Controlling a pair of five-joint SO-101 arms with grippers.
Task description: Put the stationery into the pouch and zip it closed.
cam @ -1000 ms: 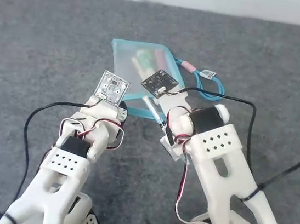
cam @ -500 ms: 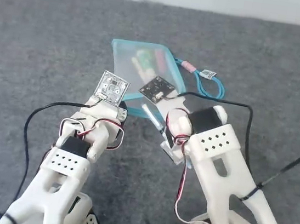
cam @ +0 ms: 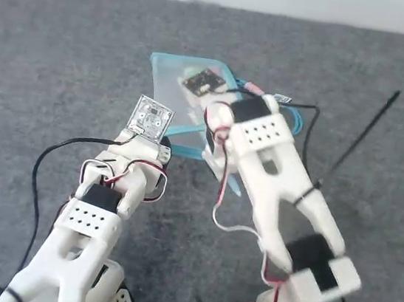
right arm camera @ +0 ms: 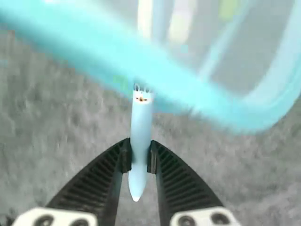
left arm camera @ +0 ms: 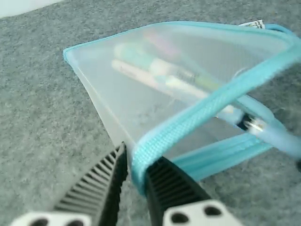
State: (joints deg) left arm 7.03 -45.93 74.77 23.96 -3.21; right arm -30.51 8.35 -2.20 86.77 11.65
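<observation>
Tightly: left claw (left arm camera: 139, 157) pinches woven pouch trim (left arm camera: 197, 114); right claw (right arm camera: 139, 145), tapered pen (right arm camera: 141, 115).

White printed arms (cam: 77, 250) — black servos (cam: 99, 197), red-white-black cables (cam: 220, 191); gripper (left arm camera: 135, 162) fingers (left arm camera: 110, 181) black, ribbed.

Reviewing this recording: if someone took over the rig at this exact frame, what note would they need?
The left gripper is shut on a corner of the pouch, at the end of its zip band.
The right gripper is shut on a light-blue pen.
The other pens lie inside the pouch, which rests on the table.
Done: the rest of the stationery is in.
Left: put the held pen in, run the zip pull to the end of the zip, then let go with both. How far the zip is already closed cannot be told from these views.
</observation>
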